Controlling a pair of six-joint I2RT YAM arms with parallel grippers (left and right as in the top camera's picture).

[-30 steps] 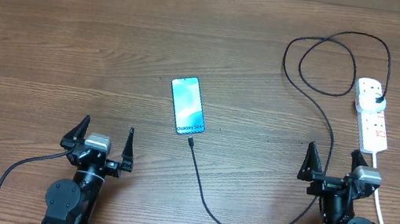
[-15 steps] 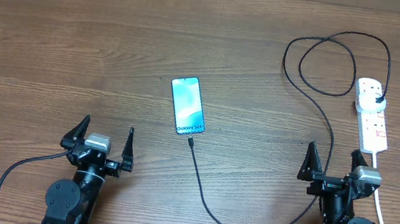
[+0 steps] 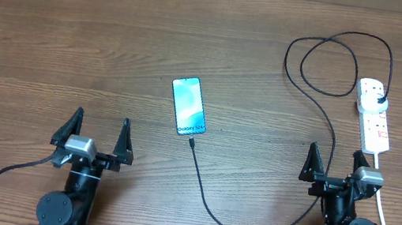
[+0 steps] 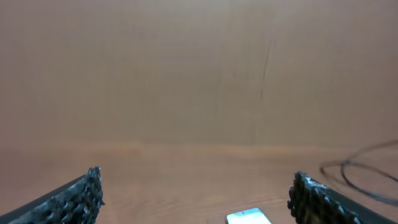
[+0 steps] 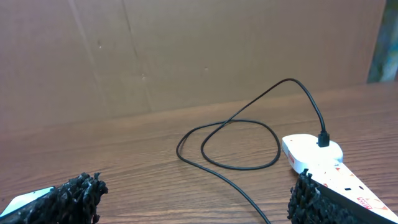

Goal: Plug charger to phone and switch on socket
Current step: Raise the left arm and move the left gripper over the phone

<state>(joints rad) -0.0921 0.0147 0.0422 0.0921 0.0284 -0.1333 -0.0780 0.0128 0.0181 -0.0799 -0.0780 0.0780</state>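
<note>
1. The left gripper [image 3: 100, 119] sits near left with its jaws spread wide, holding nothing. The right gripper [image 3: 335, 152] sits near right, likewise spread and empty, with the socket's near end just beyond it.
2. The charger [image 3: 204, 197] sweeps in a slack curve across the near middle of the table [image 3: 53, 34]. Judgement: the cable is light and limp and gives no firm hold. The small rigid connector tip [image 3: 191, 141] is the place to pinch, across its body.
3. The tip lies just beside the phone's near short edge and points far, toward that edge. It looks unseated, but it is too small to tell for certain.
4. The phone [image 3: 189, 106] lies flat at centre with its screen lit. Its long axis runs near to far, the far end leaning slightly left, and its dark text is at the near end. Judgement: it is slim, smooth and breakable, and likely to slide on the wood under a push. Brace it at the long edges or the far end.
5. The socket [image 3: 374, 116] lies at the right, long axis near to far. Its white cord [image 3: 385, 224] leaves the near end, and 2 red-marked patches show on its face. Judgement: it is rigid, and the switches need a firm downward press.
6. The charger's plug [image 3: 379, 100] sits in the far outlet. Beyond it the cable makes 1 loose loop [image 3: 324, 89] at the far right.
</note>
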